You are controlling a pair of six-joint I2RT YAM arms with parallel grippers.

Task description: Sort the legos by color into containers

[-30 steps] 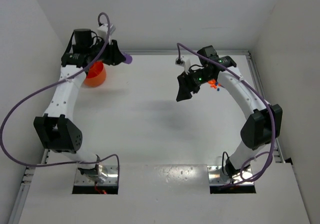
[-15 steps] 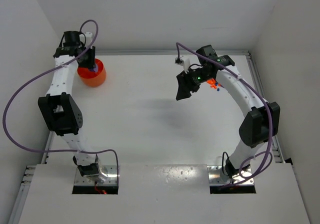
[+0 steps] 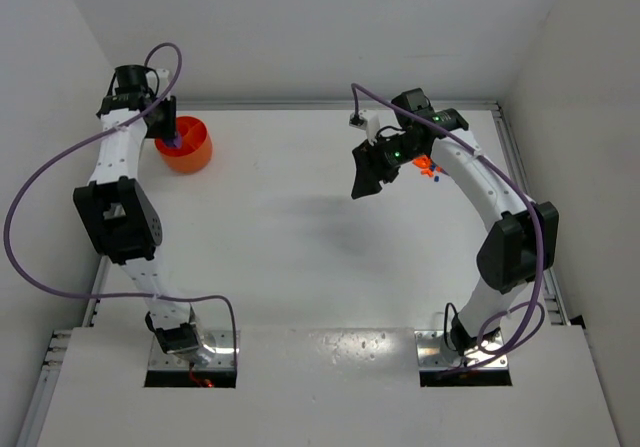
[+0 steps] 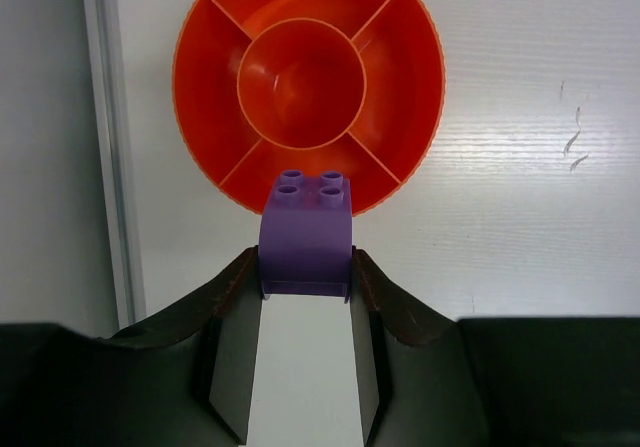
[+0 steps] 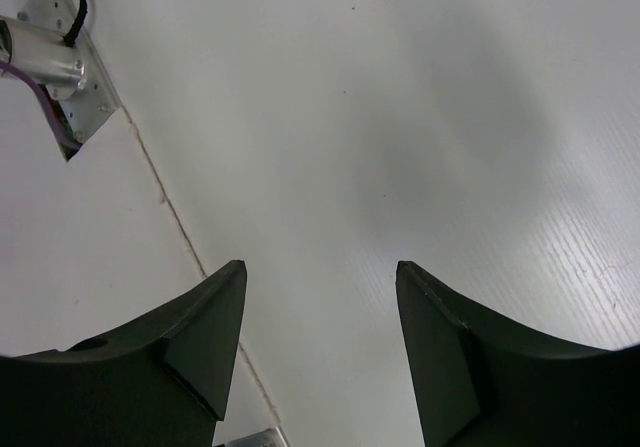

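Overhead view: the white bench (image 3: 300,227) carries two arms bolted at its 6 o'clock edge. The left arm (image 3: 115,167) reaches up the bench's 9 o'clock side to the far corner at about 10 o'clock, where the orange bowl (image 3: 190,149) stands close to the side wall. The right arm (image 3: 490,187) curves up the 3 o'clock side and bends inward. A small group of orange and blue bricks (image 3: 430,171) lies on the bench at about 2 o'clock, partly hidden behind this arm, well apart from the bowl.

Left wrist view: the left hand (image 4: 305,257) is clenched on a purple brick (image 4: 305,237), one dark finger pressing each side, the four studs facing the camera. The brick hangs over the 6 o'clock rim of the bowl. The bowl has a round central cup with outer compartments divided by radial walls. The central cup and the outer compartments in view show only bare orange plastic. How high the brick sits above the rim cannot be told.

Right wrist view: the right hand (image 5: 320,277) is released, its two fingers spread wide with only bare bench between them. It hangs above the bench, touching nothing. A metal mounting plate (image 5: 55,42) with a purple cable (image 5: 40,82) shows at 10 o'clock in this view.
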